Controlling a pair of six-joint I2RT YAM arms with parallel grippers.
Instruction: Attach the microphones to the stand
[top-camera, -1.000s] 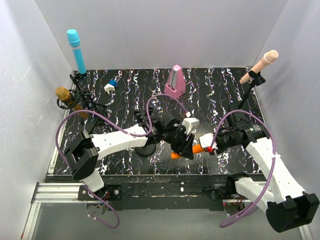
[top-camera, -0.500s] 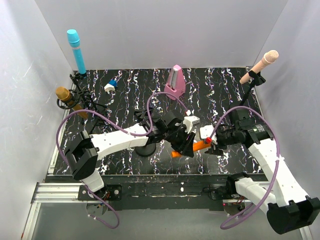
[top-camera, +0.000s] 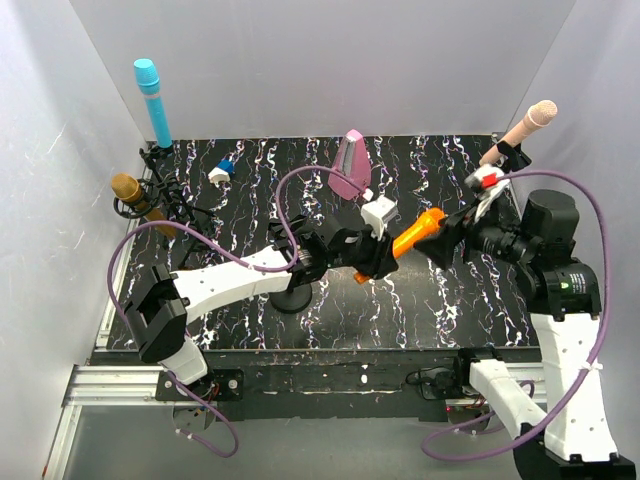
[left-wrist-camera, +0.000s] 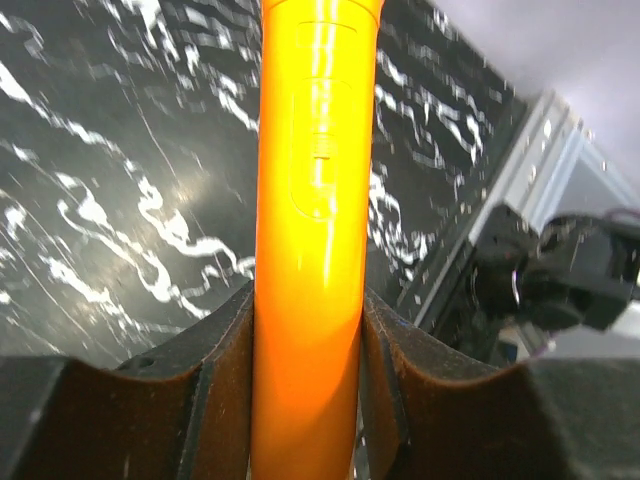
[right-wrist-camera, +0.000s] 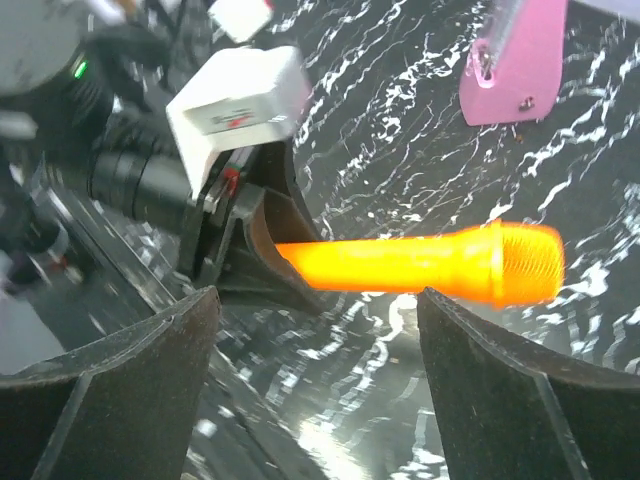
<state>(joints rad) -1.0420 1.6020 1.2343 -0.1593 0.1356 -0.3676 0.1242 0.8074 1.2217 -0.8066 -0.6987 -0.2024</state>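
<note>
The orange microphone (top-camera: 416, 234) is off the table, its head tilted up to the right. My left gripper (top-camera: 375, 262) is shut on its lower body; in the left wrist view the orange microphone's barrel (left-wrist-camera: 318, 190) fills the gap of the left gripper (left-wrist-camera: 308, 390). My right gripper (top-camera: 450, 235) hangs open just right of the head, touching nothing. In the right wrist view the orange microphone (right-wrist-camera: 420, 265) lies crosswise beyond the open right gripper (right-wrist-camera: 318, 385). The cyan (top-camera: 152, 100), gold (top-camera: 133, 195) and pink-beige (top-camera: 522, 128) microphones sit in clips on stands (top-camera: 497, 185).
A pink metronome (top-camera: 350, 165) stands at the back middle, also the metronome (right-wrist-camera: 520, 60) in the right wrist view. A small white and blue piece (top-camera: 220, 170) lies back left. A black round base (top-camera: 290, 298) sits under my left arm. White walls close in three sides.
My right gripper opened, let go of the orange microphone and rose up to the right. The left gripper lifted the microphone higher and tilted its head up.
</note>
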